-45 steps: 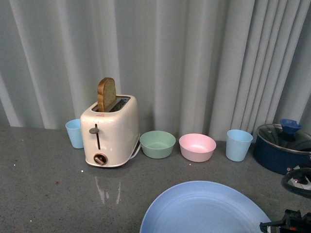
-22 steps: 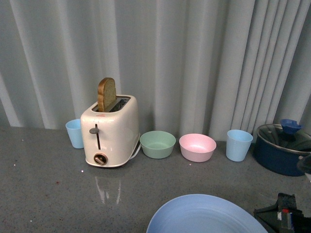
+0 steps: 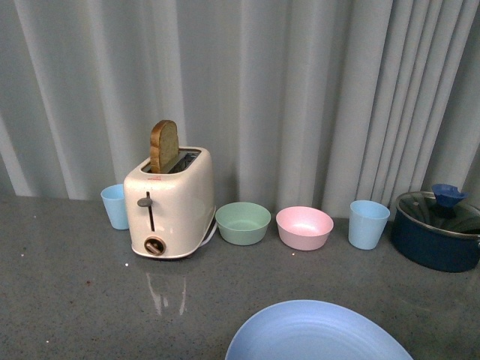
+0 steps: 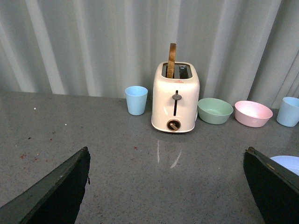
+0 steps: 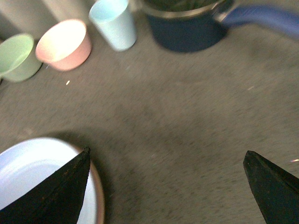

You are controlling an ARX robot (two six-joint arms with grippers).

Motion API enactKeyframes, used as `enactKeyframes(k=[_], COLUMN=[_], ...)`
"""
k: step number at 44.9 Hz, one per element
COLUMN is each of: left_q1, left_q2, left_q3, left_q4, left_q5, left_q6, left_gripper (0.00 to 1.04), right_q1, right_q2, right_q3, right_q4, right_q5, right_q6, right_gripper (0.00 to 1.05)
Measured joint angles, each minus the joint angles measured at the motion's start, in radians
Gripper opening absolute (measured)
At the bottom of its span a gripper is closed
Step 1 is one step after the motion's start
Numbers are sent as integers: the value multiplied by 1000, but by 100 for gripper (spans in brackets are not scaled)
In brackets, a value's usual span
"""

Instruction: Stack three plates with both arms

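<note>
Grey speckled counter (image 3: pixel 75 300), backed by a pale pleated curtain (image 3: pixel 300 97).

Landmark: cream toaster (image 3: pixel 169 201), upright near the curtain, a slice of bread (image 3: pixel 164 145) standing out of one slot.

- Light blue cup (image 3: pixel 115 205): just beside the toaster on its left, partly behind it.
- Green bowl (image 3: pixel 243 223): just right of the toaster.
- Pink bowl (image 3: pixel 304 227): right of the green bowl, a narrow gap between them.
- Second light blue cup (image 3: pixel 368 223): further right, apart from the pink bowl.
- Dark blue pot (image 3: pixel 439 229) with a glass lid: furthest right from the toaster, cut by the frame edge.
- Light blue plate (image 3: pixel 319 334): well in front of the toaster and to its right, at the near edge of the counter, only its far part in view. In the right wrist view a pinkish rim shows under its edge.

Open room: bare counter in front of and left of the toaster, and a clear band between the row of bowls and the plate.

Left gripper (image 4: pixel 166 186): jaws spread wide over bare counter, holding nothing.
Right gripper (image 5: pixel 166 186): jaws spread wide, empty, one finger (image 5: pixel 56 193) over the plate's edge; view blurred.
</note>
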Motion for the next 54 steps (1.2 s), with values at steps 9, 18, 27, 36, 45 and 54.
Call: enactKeyframes(k=[9, 18, 27, 36, 45, 54], left_q1=[0, 0, 0, 0, 0, 0], left_q2=[0, 0, 0, 0, 0, 0], left_q3=[0, 0, 0, 0, 0, 0], left_q4=[0, 0, 0, 0, 0, 0], left_q5=[0, 0, 0, 0, 0, 0], left_q6=[0, 0, 0, 0, 0, 0], left_gripper=[98, 98, 98, 98, 98, 98], right_q1=[91, 219, 220, 220, 220, 220], right_q2=[-476, -831, -1009, -1093, -1154, -1215], right_q3=[-32, -102, -222, -323, -373, -410], right_q4=[-106, -199, -249, -240, -243, -267], right_q5=[288, 198, 199, 199, 199, 199], right_q6=[-193, -208, -182, -179, -179, -179], right_gripper=[97, 75, 40, 3, 3, 3])
